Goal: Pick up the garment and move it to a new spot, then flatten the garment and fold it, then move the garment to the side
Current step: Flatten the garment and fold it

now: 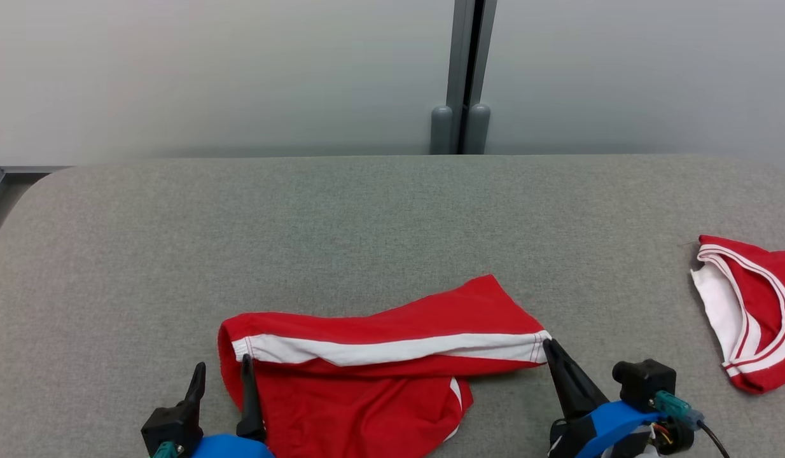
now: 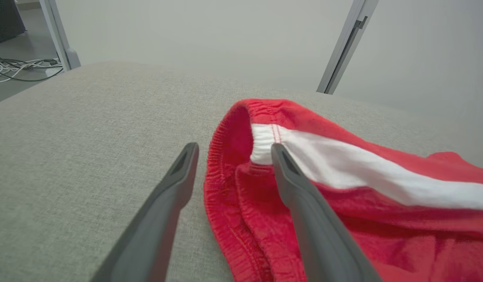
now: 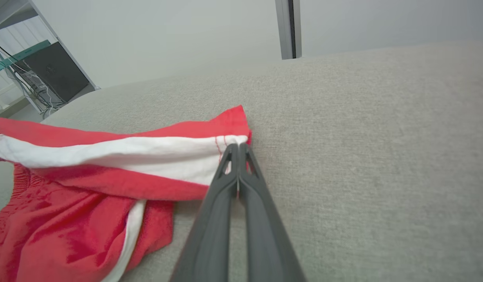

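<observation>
The garment (image 1: 399, 318) is a pair of red shorts with a white side stripe, lying crumpled near the front edge of the grey table (image 1: 367, 210). My left gripper (image 1: 222, 366) stands open at the shorts' left end. In the left wrist view the left gripper (image 2: 234, 148) straddles the elastic waistband of the garment (image 2: 421, 168), with one finger above the table and the other on the white stripe. My right gripper (image 1: 548, 343) is at the right end. In the right wrist view the right gripper (image 3: 237, 147) is shut on the hem corner of the garment (image 3: 69, 219), where the stripe ends.
A second red and white piece of clothing (image 1: 755, 318) lies at the table's right edge. A pale wall with a grey post (image 1: 465, 76) stands behind the table. A shelf with cables (image 3: 38, 78) is off to the left.
</observation>
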